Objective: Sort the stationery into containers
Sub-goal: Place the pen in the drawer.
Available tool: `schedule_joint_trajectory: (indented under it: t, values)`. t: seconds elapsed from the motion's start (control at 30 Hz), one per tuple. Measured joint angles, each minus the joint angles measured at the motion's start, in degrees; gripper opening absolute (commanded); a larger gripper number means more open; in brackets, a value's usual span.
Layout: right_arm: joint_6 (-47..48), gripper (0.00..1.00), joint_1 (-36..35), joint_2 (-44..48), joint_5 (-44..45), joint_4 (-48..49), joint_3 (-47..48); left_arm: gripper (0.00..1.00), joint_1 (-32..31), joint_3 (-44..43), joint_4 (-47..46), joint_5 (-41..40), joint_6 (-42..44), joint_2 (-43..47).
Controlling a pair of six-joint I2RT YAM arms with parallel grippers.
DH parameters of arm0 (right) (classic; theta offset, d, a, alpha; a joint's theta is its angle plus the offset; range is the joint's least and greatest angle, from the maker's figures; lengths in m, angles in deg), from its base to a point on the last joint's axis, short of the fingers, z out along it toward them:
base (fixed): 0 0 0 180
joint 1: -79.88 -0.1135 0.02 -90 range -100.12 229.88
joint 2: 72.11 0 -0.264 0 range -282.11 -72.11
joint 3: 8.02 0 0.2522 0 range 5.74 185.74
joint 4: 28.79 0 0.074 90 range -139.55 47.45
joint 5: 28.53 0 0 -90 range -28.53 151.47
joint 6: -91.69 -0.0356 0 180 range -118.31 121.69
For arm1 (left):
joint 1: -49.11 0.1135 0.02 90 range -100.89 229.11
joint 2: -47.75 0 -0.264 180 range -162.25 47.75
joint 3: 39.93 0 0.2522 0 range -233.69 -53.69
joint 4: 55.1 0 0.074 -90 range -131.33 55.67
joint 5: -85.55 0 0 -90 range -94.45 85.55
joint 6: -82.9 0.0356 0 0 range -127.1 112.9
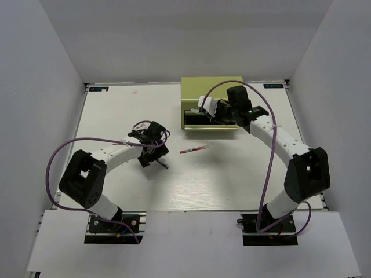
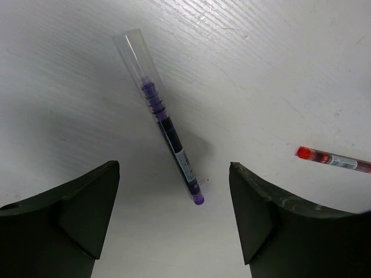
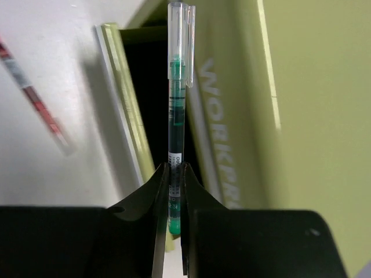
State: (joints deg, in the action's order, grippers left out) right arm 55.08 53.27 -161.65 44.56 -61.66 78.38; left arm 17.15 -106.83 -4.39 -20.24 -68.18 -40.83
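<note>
Green pen (image 3: pixel 177 116): clamped near its tail end in the right claw (image 3: pixel 175 185); the clear cap points away, seen against the dark gap of the open drawer (image 3: pixel 124 104).
Tool chest (image 1: pixel 211 87): olive-green, at the far side of the tabletop (image 1: pixel 116 110); pale lettering just beside the pen.
Purple pen (image 2: pixel 165 124): lies flat on the tabletop, untouched.
Left claw (image 2: pixel 174 168): wide, hovering with one finger on either side of the purple pen.
Red pen (image 1: pixel 193 149): flat on the tabletop between the two arms, apart from both.

The left wrist view's right edge crops the red pen (image 2: pixel 334 161).
</note>
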Motion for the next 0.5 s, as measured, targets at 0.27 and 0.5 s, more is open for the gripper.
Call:
schedule_joint_trajectory:
  t: [0.27,0.5]
  values:
    - [5.33,0.00,1.90,-8.20,1.29,-2.82,6.80,0.84,0.02,-0.15,-0.13,0.52,0.22,-1.33]
    - [7.50,0.00,2.23,-9.09,1.36,-4.96,6.80,0.82,0.02,-0.15,-0.72,1.46,0.24,-2.32]
